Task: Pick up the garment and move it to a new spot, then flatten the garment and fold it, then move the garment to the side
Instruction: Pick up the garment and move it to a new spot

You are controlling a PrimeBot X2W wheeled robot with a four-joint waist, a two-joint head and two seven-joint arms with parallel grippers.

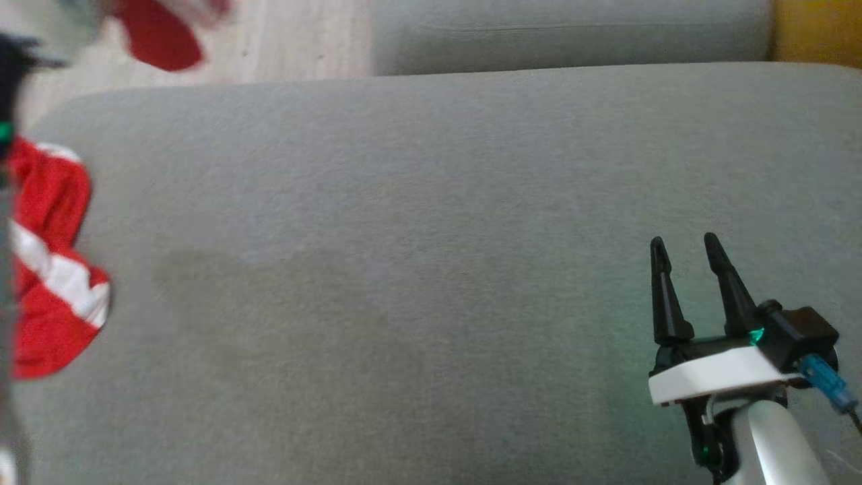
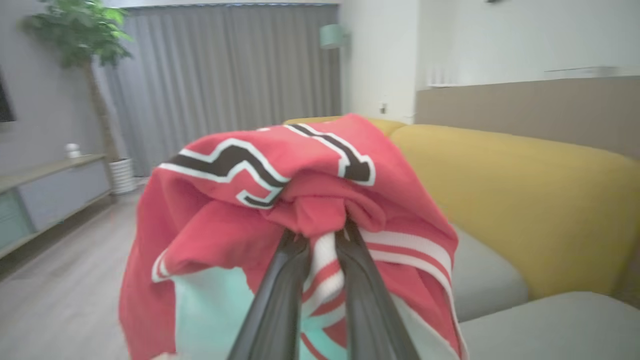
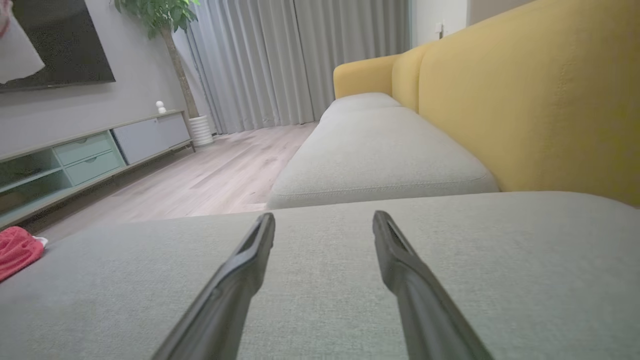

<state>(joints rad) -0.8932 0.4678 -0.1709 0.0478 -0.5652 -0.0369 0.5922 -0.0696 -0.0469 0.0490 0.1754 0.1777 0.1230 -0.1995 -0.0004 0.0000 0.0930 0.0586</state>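
Grey sofa cushion (image 1: pixel 431 202), left gripper (image 2: pixel 322 232) clenched on the red garment (image 2: pixel 280 210) by its left edge, right gripper (image 1: pixel 684 241) spread empty toward the right end, so I'd lift it clear and carry it mid-cushion before dropping.

Head camera looking down at grey sofa seat (image 1: pixel 431 236); left wrist camera sitting close to garment (image 2: pixel 300 200); both wrist cameras facing curtains (image 3: pixel 300 60).
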